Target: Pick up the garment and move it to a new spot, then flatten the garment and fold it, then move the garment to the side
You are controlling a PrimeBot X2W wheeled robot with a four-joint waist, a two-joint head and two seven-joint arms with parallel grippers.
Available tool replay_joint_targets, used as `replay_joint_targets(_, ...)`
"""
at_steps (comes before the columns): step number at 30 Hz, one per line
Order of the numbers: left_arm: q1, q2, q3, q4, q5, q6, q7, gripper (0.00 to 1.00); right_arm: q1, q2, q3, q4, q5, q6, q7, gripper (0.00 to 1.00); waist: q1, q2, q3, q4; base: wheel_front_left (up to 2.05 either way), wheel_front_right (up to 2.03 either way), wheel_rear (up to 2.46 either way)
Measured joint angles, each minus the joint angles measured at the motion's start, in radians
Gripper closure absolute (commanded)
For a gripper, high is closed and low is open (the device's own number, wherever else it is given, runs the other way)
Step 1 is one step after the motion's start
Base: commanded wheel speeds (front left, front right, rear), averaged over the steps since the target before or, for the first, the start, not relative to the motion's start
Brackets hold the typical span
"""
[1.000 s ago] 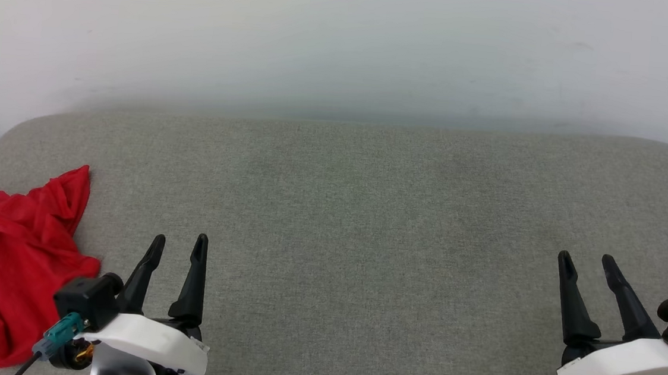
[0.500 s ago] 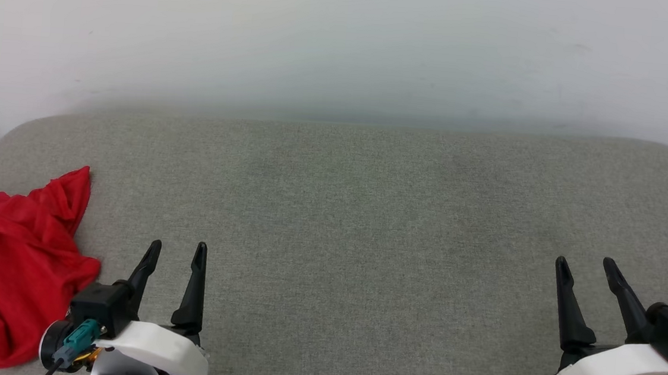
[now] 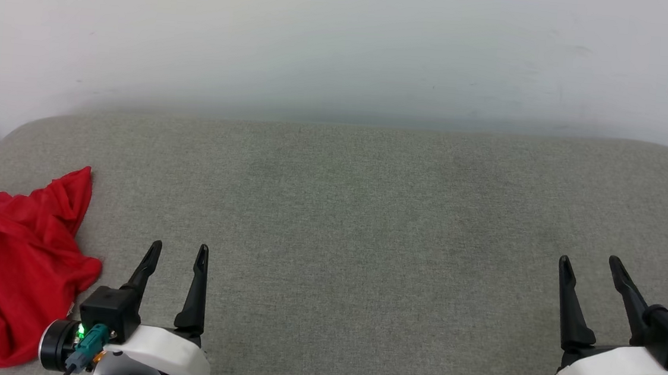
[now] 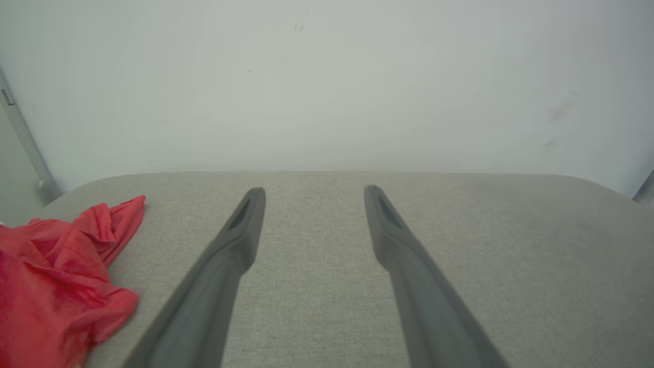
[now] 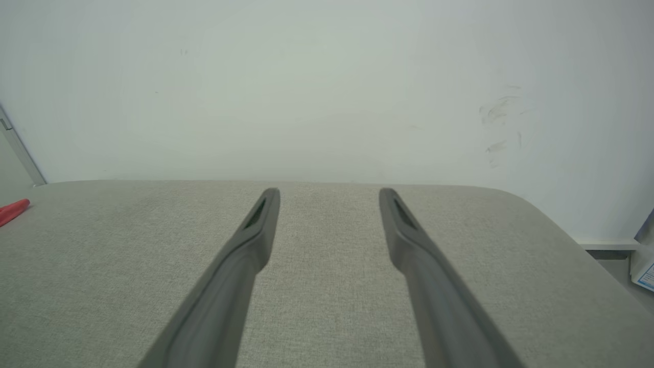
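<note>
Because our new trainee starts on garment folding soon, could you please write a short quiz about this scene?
1. True or false: the left claw is gripping the garment.
2. How does the garment lie? A) crumpled near the left end of the grey cushion; B) folded neatly in the middle; C) spread flat at the right end.
3. Fill in: the left claw and the right claw both stand ____ and hold nothing.

Key: 1 false, nothing lies between its fingers; 2 A; 3 open.
</note>
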Motion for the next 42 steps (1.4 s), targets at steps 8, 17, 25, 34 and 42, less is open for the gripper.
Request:
replay_joint_targets(8, 0.0, -0.005, 0.002, 0.007, 0.049, -0.006, -0.015, 0.0, 0.0, 0.009, -0.014, -0.001, -0.035, 0.0, -0.011, 0.0, 0.0, 0.0, -0.002, 0.004, 0.0, 0.0, 0.0)
replay_joint_targets(17, -0.005, -0.01, 0.006, 0.009, 0.105, -0.009, -0.032, 0.0, 0.0, 0.013, -0.025, -0.005, -0.084, 0.0, -0.026, 0.0, 0.0, 0.0, -0.003, 0.014, 0.0, 0.0, 0.0)
replay_joint_targets(25, -0.008, -0.02, 0.012, 0.009, 0.11, -0.017, -0.036, 0.0, 0.0, 0.015, -0.02, -0.007, -0.076, 0.0, -0.03, 0.0, 0.0, 0.0, -0.007, 0.052, 0.0, 0.0, 0.0)
replay_joint_targets(34, -0.01, -0.028, 0.031, 0.006, 0.108, -0.018, -0.036, 0.0, 0.002, 0.015, 0.021, -0.019, -0.057, 0.0, -0.025, 0.0, 0.0, 0.0, -0.013, 0.158, 0.0, 0.0, 0.0)
replay_joint_targets(42, -0.003, -0.026, 0.074, 0.005, 0.099, -0.017, -0.036, 0.0, 0.004, 0.016, 0.079, -0.017, -0.044, 0.0, -0.026, 0.0, 0.0, 0.0, -0.019, 0.288, 0.0, 0.0, 0.0)
